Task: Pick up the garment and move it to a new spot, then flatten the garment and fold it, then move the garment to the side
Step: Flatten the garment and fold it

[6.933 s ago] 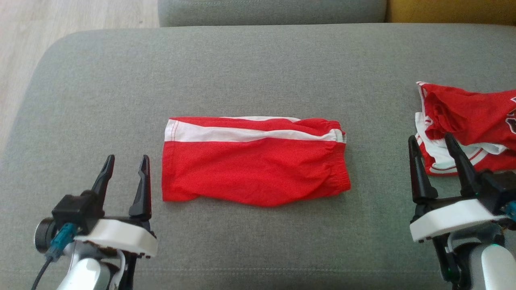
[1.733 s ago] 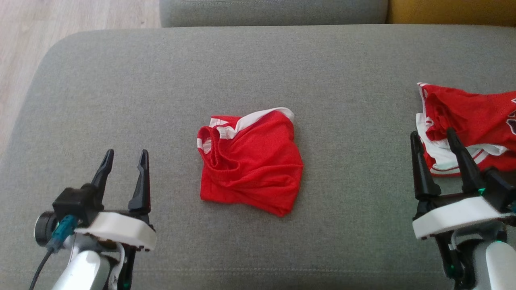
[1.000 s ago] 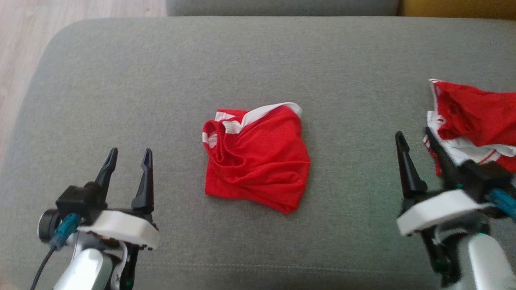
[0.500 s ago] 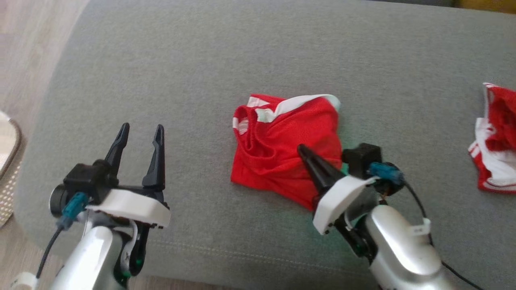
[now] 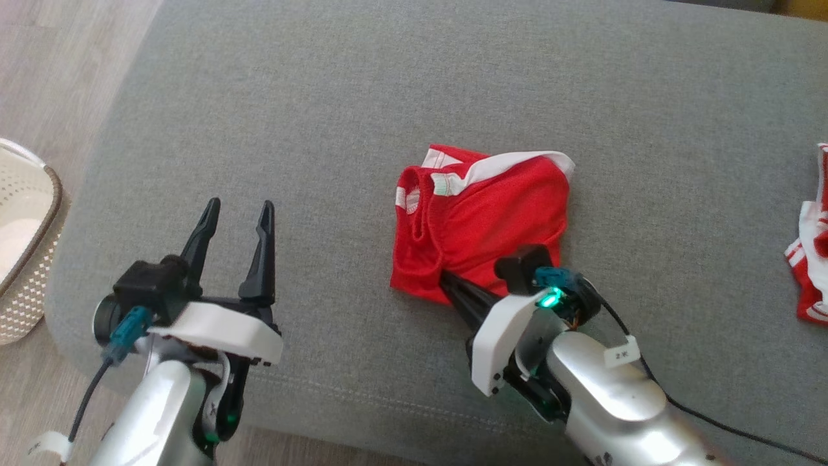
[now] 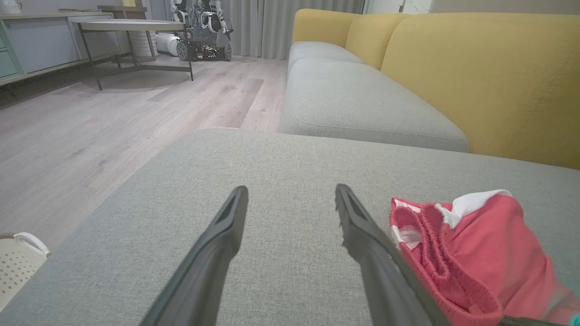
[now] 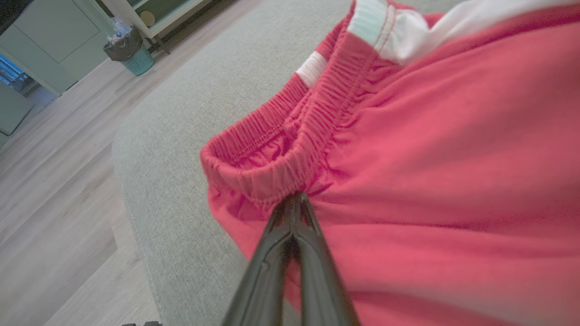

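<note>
The garment (image 5: 485, 213), red shorts with white trim, is seen folded into a compact bundle at the centre of the head view, lying on a grey sofa cushion (image 5: 323, 97). Its gathered elastic waistband is turned toward the left of the frame, and a white band runs along its upper edge. In the right wrist view the garment (image 7: 430, 181) takes up the right half, with the waistband bunched at the centre.

The right hand (image 5: 453, 288) is placed at the lower left edge of the bundle, and its fingers are pressed together on a pinch of red fabric just under the waistband, as shown at the right hand (image 7: 294, 199).

The left hand (image 5: 239, 213) is held at the lower left of the head view, well apart from the garment, with its fingers spread and nothing between them. In its own view the left hand (image 6: 291, 190) is pointed across the cushion, with the garment (image 6: 489, 253) at the lower right.

A second red-and-white cloth (image 5: 812, 272) is cut off by the right edge. A pale perforated basket (image 5: 26, 259) is seen on the wooden floor (image 5: 58, 71) at the left edge.
</note>
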Robot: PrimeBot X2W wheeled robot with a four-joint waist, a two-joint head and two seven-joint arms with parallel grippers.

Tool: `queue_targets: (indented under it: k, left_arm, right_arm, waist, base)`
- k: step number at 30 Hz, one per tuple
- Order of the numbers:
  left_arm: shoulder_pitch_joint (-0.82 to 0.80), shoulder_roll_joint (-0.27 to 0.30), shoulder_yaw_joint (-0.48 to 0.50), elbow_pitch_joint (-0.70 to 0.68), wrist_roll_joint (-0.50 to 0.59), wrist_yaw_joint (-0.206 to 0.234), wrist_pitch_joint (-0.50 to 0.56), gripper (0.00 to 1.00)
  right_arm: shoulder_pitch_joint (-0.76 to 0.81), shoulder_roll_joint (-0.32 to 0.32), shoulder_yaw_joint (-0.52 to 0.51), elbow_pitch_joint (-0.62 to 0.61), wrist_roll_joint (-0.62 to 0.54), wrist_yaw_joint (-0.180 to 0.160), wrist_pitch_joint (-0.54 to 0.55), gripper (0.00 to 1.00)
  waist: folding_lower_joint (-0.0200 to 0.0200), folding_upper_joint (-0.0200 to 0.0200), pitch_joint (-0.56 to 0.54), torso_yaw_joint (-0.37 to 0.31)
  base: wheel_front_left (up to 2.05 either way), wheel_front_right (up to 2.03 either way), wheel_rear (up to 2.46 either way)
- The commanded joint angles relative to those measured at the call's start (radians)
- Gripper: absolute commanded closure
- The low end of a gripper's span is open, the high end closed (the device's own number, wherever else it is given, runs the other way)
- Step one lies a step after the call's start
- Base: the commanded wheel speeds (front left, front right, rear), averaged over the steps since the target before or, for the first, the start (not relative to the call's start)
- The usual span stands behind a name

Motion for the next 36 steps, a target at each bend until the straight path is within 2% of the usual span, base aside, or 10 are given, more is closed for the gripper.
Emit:
queue_targets:
  k: [1,15,20,24,25,27,29,30,31,36]
  left_arm:
    - [-0.054,0.015,0.042,-0.024,0.009,-0.008,-0.011,0.0]
    - [-0.047,0.001,0.057,-0.01,0.021,-0.016,-0.012,0.0]
    - [-0.021,0.013,0.067,-0.011,0.027,-0.01,-0.012,0.0]
    - [0.005,0.028,0.075,-0.017,0.028,0.001,-0.011,0.0]
    - [0.012,0.032,0.077,-0.02,0.027,0.004,-0.009,0.0]
    - [0.023,0.039,0.079,-0.027,0.027,0.01,-0.004,0.0]
    - [0.032,0.046,0.081,-0.036,0.027,0.016,0.001,0.0]
    - [0.037,0.05,0.082,-0.041,0.027,0.019,0.004,0.0]
    - [0.042,0.053,0.083,-0.045,0.028,0.022,0.007,0.0]
    - [0.067,0.07,0.088,-0.07,0.029,0.036,0.021,0.0]
  right_arm:
    - [-0.042,0.017,0.044,-0.012,0.026,-0.001,-0.015,1.0]
    - [-0.127,0.017,0.162,0.018,0.093,-0.001,-0.115,1.0]
    - [-0.11,0.017,0.13,-0.018,0.101,-0.001,-0.169,1.0]
    - [-0.07,0.017,0.046,-0.038,0.08,-0.001,-0.183,1.0]
    - [-0.059,0.017,0.021,-0.043,0.063,-0.001,-0.184,0.94]
    - [-0.033,0.017,-0.042,-0.06,0.029,-0.001,-0.192,0.69]
    - [-0.003,0.011,-0.119,-0.09,-0.006,-0.001,-0.194,0.54]
    - [0.014,0.009,-0.161,-0.111,-0.023,-0.001,-0.196,0.15]
    - [0.031,0.006,-0.204,-0.136,-0.041,-0.001,-0.195,0.0]
    - [0.127,-0.002,-0.404,-0.304,-0.157,-0.001,-0.166,0.0]
  waist:
    - [0.0,0.0,0.002,0.004]
    - [0.0,0.0,-0.008,-0.012]
    - [0.0,0.0,-0.04,-0.047]
    - [0.0,0.0,-0.067,-0.082]
    - [0.0,0.0,-0.073,-0.09]
    - [0.0,0.0,-0.085,-0.104]
    - [0.0,0.0,-0.097,-0.118]
    - [0.0,0.0,-0.102,-0.124]
    - [0.0,0.0,-0.108,-0.13]
    - [0.0,0.0,-0.136,-0.157]
  base:
    - [0.0,0.0,0.0]
    - [0.0,0.0,0.0]
    - [0.0,0.0,0.0]
    - [0.0,0.0,0.0]
    - [0.0,0.0,0.0]
    - [0.0,0.0,0.0]
    - [0.0,0.0,0.0]
    - [0.0,0.0,0.0]
    - [0.0,0.0,0.0]
    - [0.0,0.0,0.0]
